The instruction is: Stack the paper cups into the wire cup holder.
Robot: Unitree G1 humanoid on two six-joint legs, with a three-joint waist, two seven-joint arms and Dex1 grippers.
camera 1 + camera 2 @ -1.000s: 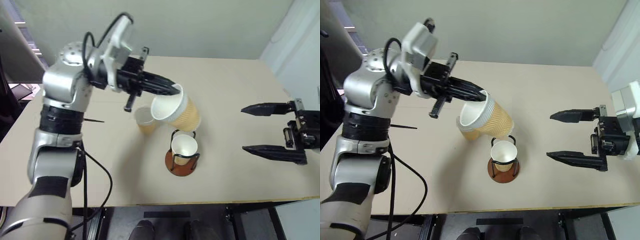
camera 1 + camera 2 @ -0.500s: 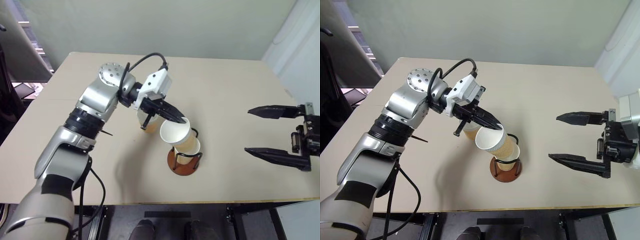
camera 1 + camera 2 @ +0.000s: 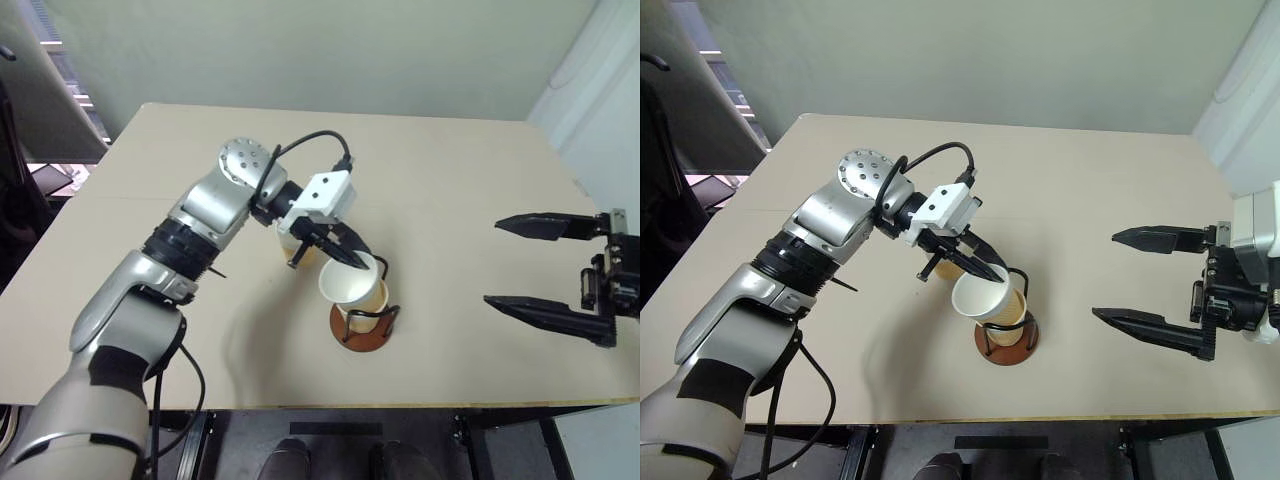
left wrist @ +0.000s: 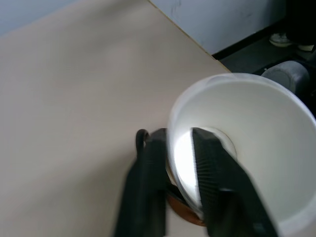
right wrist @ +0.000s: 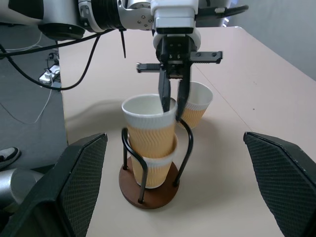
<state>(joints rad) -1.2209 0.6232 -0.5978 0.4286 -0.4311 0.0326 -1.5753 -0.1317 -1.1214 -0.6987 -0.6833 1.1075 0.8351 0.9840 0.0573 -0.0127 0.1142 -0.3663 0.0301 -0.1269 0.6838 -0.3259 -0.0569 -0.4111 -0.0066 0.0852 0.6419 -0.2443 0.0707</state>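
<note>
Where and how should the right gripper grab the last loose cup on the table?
Pinch the loose cup at its rim, one finger inside, from above: it stands upright, mouth open, behind and to the left of the wire holder.

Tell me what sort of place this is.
Probably a lab or test room rather than a home: a bare beige table against plain walls, loose cables on the floor, and nothing laid out but paper cups and a wire cup holder.
</note>
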